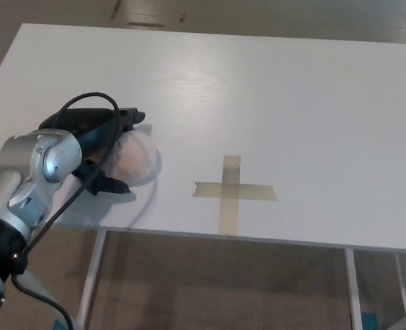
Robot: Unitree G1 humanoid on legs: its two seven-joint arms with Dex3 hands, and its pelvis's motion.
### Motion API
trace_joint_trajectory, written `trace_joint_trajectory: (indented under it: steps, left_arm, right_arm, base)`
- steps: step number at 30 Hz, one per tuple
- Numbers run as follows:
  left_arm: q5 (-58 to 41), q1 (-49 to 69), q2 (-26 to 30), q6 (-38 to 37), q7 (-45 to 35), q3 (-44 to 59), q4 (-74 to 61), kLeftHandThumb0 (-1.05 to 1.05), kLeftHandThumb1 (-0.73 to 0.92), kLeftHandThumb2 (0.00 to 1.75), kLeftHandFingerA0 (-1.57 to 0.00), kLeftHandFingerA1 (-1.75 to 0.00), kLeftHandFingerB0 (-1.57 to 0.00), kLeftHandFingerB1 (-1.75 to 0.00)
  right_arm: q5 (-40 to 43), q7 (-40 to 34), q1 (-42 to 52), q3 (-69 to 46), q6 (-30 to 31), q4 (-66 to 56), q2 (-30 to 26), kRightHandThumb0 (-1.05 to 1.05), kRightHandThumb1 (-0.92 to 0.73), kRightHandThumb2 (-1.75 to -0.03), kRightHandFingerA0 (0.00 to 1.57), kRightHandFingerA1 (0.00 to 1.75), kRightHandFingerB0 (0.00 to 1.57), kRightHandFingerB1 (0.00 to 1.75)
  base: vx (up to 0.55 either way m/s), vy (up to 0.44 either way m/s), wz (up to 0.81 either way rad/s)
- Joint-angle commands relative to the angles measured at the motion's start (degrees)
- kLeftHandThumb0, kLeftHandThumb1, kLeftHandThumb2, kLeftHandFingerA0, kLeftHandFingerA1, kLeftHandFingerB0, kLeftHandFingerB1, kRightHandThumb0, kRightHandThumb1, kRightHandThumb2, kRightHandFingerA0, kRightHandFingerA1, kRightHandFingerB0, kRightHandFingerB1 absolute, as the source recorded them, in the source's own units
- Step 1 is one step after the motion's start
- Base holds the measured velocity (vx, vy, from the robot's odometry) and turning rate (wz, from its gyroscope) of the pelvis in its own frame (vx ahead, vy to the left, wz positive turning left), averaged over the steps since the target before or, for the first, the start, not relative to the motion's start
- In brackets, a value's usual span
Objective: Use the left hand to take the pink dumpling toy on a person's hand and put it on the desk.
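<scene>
Resting on the desk (pixel 292 89) at left of frame, the pink dumpling toy (pixel 135 158) lies between the left hand's (pixel 107 148) parted fingers (pixel 110 184), apparently released; the tape cross (pixel 234 191) sits rightward.

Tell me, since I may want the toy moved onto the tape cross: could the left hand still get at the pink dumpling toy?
Probably yes: the left hand is right at the pink dumpling toy on the desk, fingers spread around it, nothing between.

1. the left arm (pixel 34 172) had a rounded, silver-grey metal casing.
2. its left hand (pixel 100 148) was black, with thick fingers.
3. a black cable (pixel 86 100) looped over the wrist and trailed down the arm.
</scene>
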Motion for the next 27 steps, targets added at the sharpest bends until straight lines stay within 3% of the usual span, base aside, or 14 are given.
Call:
trace_joint_trajectory:
  steps: [1,9,14,22,23,24,27]
  left_arm:
    - [1.33,-0.01,1.04,8.84,-9.08,0.02,-5.06,-0.89,0.47,0.59,0.00,0.00,0.00,-0.11]
    - [-0.29,0.19,1.93,12.15,-12.87,2.79,-14.24,-0.89,0.46,0.61,0.00,0.00,0.00,-0.06]
    - [-3.47,0.37,4.58,15.68,-18.88,9.09,-31.82,-0.90,0.44,0.65,0.00,0.00,0.00,-0.06]
    - [-10.02,3.51,8.43,14.49,-21.20,19.50,-49.85,-0.97,0.46,0.68,0.00,0.00,0.00,-0.06]
    - [-12.79,6.82,8.53,14.18,-20.59,24.50,-56.98,-0.97,0.46,0.68,0.00,-0.01,0.00,-0.09]
    - [-14.16,9.06,8.28,13.94,-20.08,27.29,-60.92,-0.76,0.39,0.86,0.00,0.00,0.00,-0.07]
    - [-16.86,16.48,5.40,11.50,-17.28,33.56,-69.66,-0.71,0.37,0.85,0.00,-0.06,-0.01,-0.16]
  right_arm:
    - [0.34,0.77,0.38,-0.46,0.39,-0.05,-0.38,-0.20,-0.71,-0.61,0.63,0.45,0.52,0.42]
    - [0.53,1.10,0.51,-0.78,0.43,-0.12,-0.35,-0.20,-0.71,-0.61,0.63,0.46,0.53,0.42]
    - [0.08,1.32,0.55,-0.53,0.53,-0.09,-0.44,-0.21,-0.70,-0.61,0.63,0.46,0.52,0.42]
    - [-0.88,1.24,1.59,0.49,0.52,0.08,-0.86,-0.20,-0.71,-0.61,0.63,0.45,0.52,0.42]
    - [-0.96,1.26,2.03,0.63,0.53,0.16,-0.97,-0.20,-0.71,-0.61,0.63,0.45,0.53,0.42]
    - [-0.99,1.21,2.29,0.72,0.52,0.20,-1.00,-0.20,-0.71,-0.61,0.64,0.45,0.53,0.42]
    - [-1.31,1.09,2.95,1.15,0.32,0.33,-0.98,-0.20,-0.71,-0.61,0.64,0.45,0.53,0.42]
  base:
    - [0.00,0.000,0.00]
    - [0.00,0.000,0.00]
    - [0.00,0.000,0.00]
    - [0.00,0.000,0.00]
    - [0.00,0.000,0.00]
    - [0.00,0.000,0.00]
    - [0.00,0.000,0.00]
